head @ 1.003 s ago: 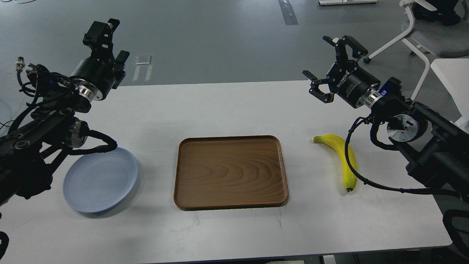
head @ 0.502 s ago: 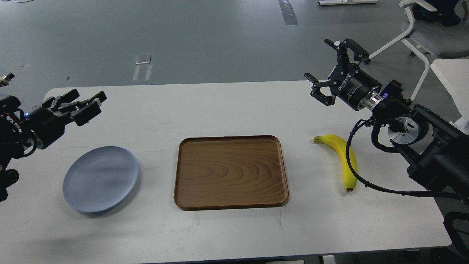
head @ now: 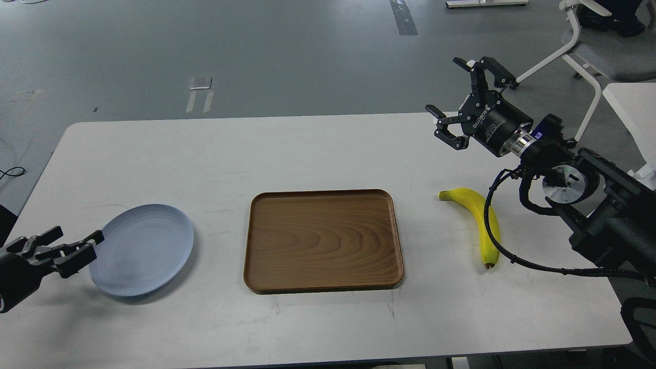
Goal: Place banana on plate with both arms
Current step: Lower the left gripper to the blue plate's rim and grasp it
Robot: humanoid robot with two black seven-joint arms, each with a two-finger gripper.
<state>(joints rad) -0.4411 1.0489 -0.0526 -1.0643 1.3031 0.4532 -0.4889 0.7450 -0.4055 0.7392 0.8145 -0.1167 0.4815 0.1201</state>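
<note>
Banana (head: 479, 220) sits far across the tabletop (head: 328, 148) from the plate (head: 141, 249), our right hand (head: 464, 100) wide open and empty above it, left hand (head: 61, 248) wide open too, empty beside the plate, so a clumsy handoff could drop it

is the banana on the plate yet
No, the banana lies on the table right of the wooden tray, while the plate sits bare on the tray's left.

White table (head: 318, 148), three things on it
Plate (head: 146, 251) left, wooden tray (head: 323, 241) middle, banana (head: 474, 218) right, all apart.
</note>
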